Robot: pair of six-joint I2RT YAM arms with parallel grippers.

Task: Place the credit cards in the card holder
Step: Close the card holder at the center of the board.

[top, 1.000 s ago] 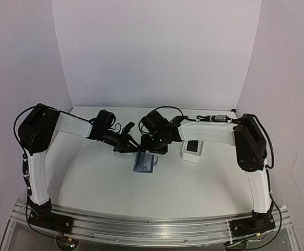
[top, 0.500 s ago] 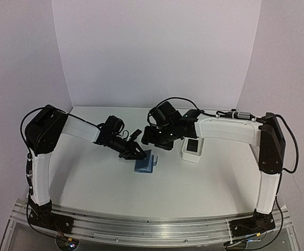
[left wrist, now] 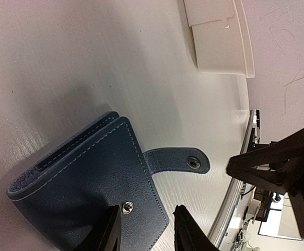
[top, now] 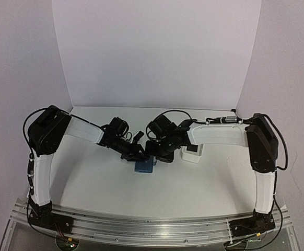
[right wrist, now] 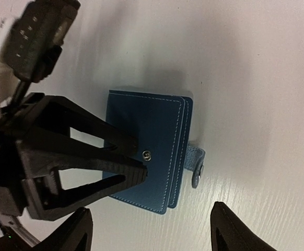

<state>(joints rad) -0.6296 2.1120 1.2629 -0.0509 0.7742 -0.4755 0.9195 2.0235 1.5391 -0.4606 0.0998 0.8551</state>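
Note:
The dark-blue card holder (right wrist: 152, 149) lies folded shut on the white table, its snap tab (left wrist: 179, 161) sticking out unfastened. My left gripper (left wrist: 147, 224) is open, one finger resting on the cover beside the metal stud (left wrist: 127, 207) and the other over the cover on the stud's other side. My right gripper (right wrist: 152, 235) hangs wide open above the holder's near edge, holding nothing. In the top view both grippers meet over the card holder (top: 144, 167). A dark credit card (top: 193, 149) lies in the white tray.
The long white tray (top: 192, 157) stands just right of the card holder, under the right forearm; its end shows in the left wrist view as the tray (left wrist: 220, 42). White walls close the table behind and at both sides.
The card holder, standing open a second ago, now lies folded shut. My left gripper moved right onto its cover and opened slightly. My right gripper opened wider and moved over it.

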